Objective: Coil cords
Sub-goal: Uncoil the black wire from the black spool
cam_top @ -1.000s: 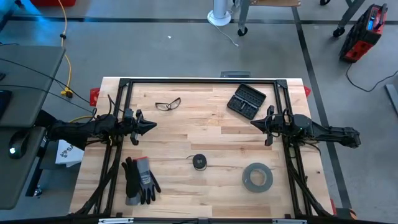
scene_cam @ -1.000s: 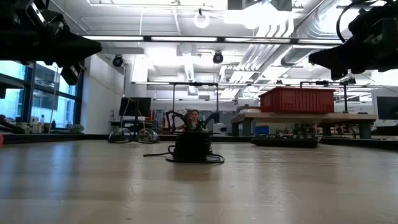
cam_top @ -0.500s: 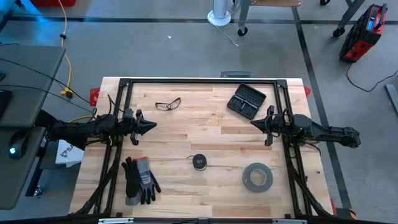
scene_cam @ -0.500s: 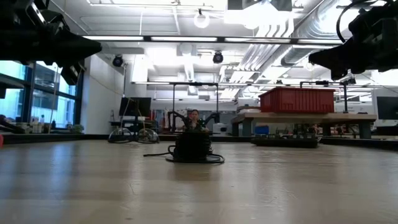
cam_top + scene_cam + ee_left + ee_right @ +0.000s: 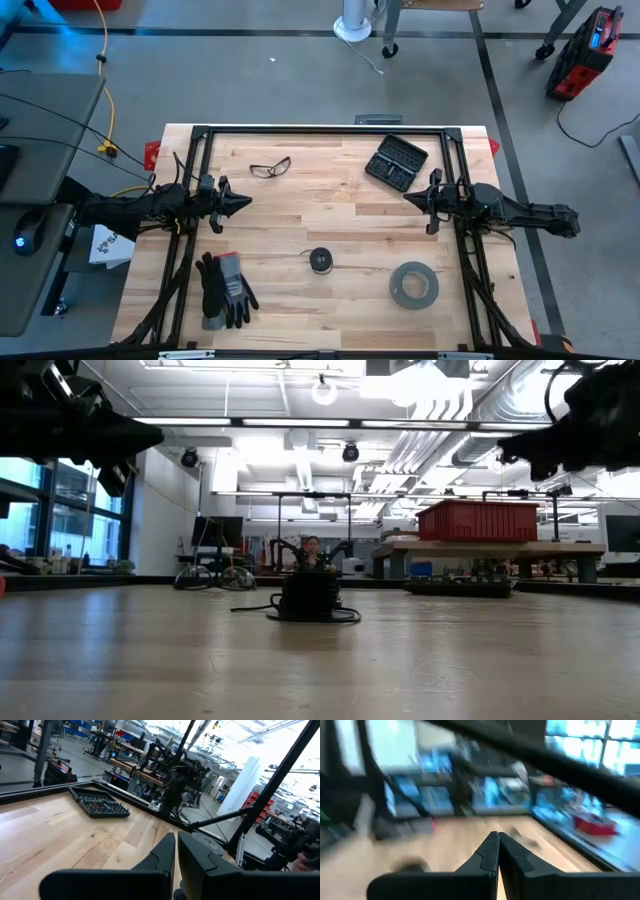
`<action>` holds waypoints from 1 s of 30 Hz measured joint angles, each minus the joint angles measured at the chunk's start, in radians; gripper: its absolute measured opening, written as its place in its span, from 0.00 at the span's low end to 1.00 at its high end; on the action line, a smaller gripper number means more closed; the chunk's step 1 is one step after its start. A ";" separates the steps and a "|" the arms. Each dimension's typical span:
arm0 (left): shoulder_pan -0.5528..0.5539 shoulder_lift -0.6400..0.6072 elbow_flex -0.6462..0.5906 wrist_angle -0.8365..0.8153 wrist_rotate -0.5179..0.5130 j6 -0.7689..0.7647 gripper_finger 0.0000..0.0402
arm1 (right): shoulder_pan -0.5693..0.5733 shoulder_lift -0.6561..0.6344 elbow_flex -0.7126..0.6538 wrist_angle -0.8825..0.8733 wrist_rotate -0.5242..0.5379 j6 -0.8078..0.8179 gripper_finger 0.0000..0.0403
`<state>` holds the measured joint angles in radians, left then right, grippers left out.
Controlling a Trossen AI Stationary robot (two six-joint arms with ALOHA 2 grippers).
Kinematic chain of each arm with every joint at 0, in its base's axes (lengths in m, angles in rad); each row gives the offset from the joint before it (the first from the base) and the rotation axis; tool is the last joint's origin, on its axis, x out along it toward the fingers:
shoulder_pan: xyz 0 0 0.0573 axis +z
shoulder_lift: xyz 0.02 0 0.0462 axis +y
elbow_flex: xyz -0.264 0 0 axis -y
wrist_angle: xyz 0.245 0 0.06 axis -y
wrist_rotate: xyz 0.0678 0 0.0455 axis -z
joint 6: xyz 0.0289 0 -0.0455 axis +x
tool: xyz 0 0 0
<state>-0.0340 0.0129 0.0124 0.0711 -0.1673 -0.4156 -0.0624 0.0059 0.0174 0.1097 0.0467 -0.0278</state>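
A small round black spool (image 5: 320, 260) stands on the wooden table near its middle, toward the near edge. The thin dark cord (image 5: 345, 616) lies in loose loops around the spool's (image 5: 309, 597) foot, with a short tail (image 5: 304, 252) toward the table's left. My left gripper (image 5: 247, 203) hovers at the table's left side, pointing level toward the right, shut (image 5: 176, 836) and empty. My right gripper (image 5: 406, 198) hovers at the right side, pointing toward the left, shut (image 5: 498, 836) and empty. Both are well above and apart from the spool.
A grey tape roll (image 5: 413, 285) lies near the front right. Dark work gloves (image 5: 224, 289) lie at the front left. Safety glasses (image 5: 270, 167) and a black bit case (image 5: 396, 162) sit toward the far edge. A black frame (image 5: 320, 130) borders the table.
My right gripper has tipped its fingertips slightly upward while staying in place. The spool and cord have kept still.
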 joint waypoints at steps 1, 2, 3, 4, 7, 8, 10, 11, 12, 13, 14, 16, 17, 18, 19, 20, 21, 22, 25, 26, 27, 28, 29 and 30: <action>0.000 0.000 0.000 0.000 0.000 0.000 0.04 | 0.000 0.004 0.000 0.091 -0.030 0.050 0.01; 0.000 0.000 0.000 0.000 0.000 0.000 0.04 | 0.000 0.005 0.000 0.209 -0.064 0.137 0.01; 0.000 0.000 0.000 0.000 0.000 0.000 0.04 | 0.000 0.007 0.000 0.345 -0.088 0.233 0.01; 0.000 0.000 0.000 0.000 0.000 0.000 0.04 | 0.000 0.013 0.001 0.497 -0.082 0.310 0.01; 0.000 0.000 0.000 -0.001 0.000 0.000 0.04 | -0.002 0.039 0.064 0.806 0.007 0.424 0.01; 0.000 0.000 0.000 0.001 0.000 0.000 0.04 | -0.002 0.052 0.118 0.806 0.022 0.427 0.01; 0.000 0.000 0.000 -0.002 0.000 0.000 0.04 | -0.002 0.106 0.273 0.646 0.036 0.406 0.01; 0.000 0.000 0.000 -0.001 0.000 0.000 0.04 | -0.002 0.152 0.367 0.503 0.030 0.381 0.01; 0.000 0.000 0.000 -0.001 0.000 0.000 0.04 | -0.002 0.208 0.455 0.345 0.012 0.339 0.01; 0.000 0.000 0.000 -0.001 0.000 0.000 0.04 | -0.002 0.280 0.548 0.186 -0.018 0.291 0.01; 0.000 0.000 0.000 -0.001 0.000 0.000 0.04 | -0.002 0.352 0.624 0.033 -0.052 0.235 0.01; 0.000 0.000 0.000 0.001 0.000 0.000 0.04 | -0.002 0.501 0.750 -0.193 -0.111 0.166 0.01; 0.000 0.000 0.000 0.000 0.000 0.000 0.04 | -0.002 0.573 0.797 -0.264 -0.148 0.158 0.01; 0.000 0.000 0.000 0.000 0.000 0.000 0.04 | -0.002 0.640 0.831 -0.321 -0.187 0.158 0.01; 0.000 0.000 0.000 0.000 0.000 0.000 0.04 | -0.002 0.700 0.855 -0.365 -0.227 0.158 0.01; 0.000 0.000 0.000 -0.001 0.000 0.000 0.04 | -0.001 0.761 0.870 -0.387 -0.262 0.160 0.01; 0.000 0.000 0.000 -0.003 0.000 0.000 0.04 | -0.001 0.815 0.878 -0.389 -0.296 0.161 0.01; 0.000 0.000 0.000 -0.002 0.000 0.000 0.04 | -0.001 0.862 0.880 -0.386 -0.319 0.164 0.01; 0.000 0.000 0.000 -0.003 0.000 0.000 0.04 | -0.004 0.976 0.881 -0.319 -0.341 0.212 0.01; 0.000 0.000 0.000 -0.003 0.000 0.000 0.04 | -0.010 1.008 0.883 -0.299 -0.343 0.237 0.01; 0.000 0.000 0.000 -0.002 0.000 0.000 0.04 | -0.015 1.039 0.883 -0.282 -0.343 0.274 0.01; 0.000 0.000 0.000 -0.003 0.000 0.000 0.04 | -0.021 1.070 0.883 -0.276 -0.343 0.323 0.01; 0.000 0.000 0.000 -0.003 0.000 0.000 0.04 | -0.026 1.100 0.883 -0.273 -0.343 0.384 0.01; 0.000 0.000 0.000 -0.003 0.000 0.000 0.04 | -0.029 1.125 0.883 -0.270 -0.343 0.456 0.01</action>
<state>-0.0338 0.0131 0.0124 0.0685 -0.1677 -0.4156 -0.0918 1.1306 0.9001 -0.1599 -0.2958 0.4280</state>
